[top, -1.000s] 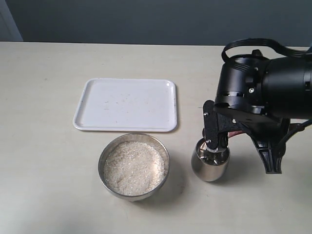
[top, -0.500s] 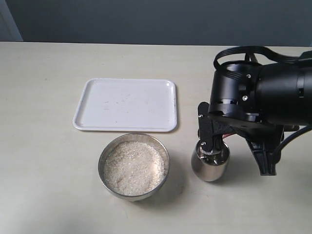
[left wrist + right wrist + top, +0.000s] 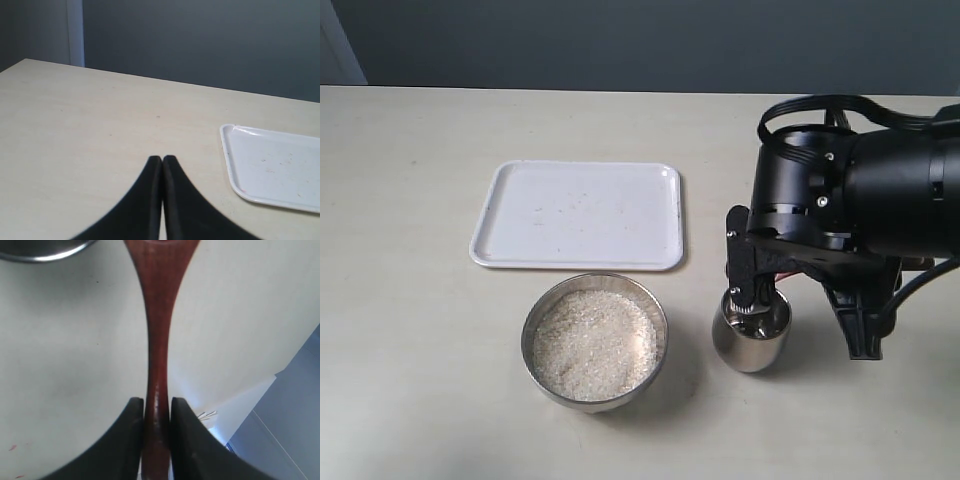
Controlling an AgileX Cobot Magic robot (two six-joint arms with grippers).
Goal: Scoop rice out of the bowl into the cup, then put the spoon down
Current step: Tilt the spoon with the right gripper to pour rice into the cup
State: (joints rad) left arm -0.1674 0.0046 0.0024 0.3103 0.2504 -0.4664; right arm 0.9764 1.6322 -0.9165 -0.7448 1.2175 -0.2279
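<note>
over the last second the right gripper (image 3: 757,296) has slid a little away from the desk's (image 3: 420,300) right edge toward the bowl (image 3: 527,340). it now sits over the cup (image 3: 752,342), near the desk's front edge. we judge a spoonful is being tipped in. its jaws are partly closed, pinching the spoon (image 3: 157,340) by its handle. the spoon's long axis runs straight out from the jaws, head leading. the left gripper (image 3: 162,164) is closed, empty.
</note>
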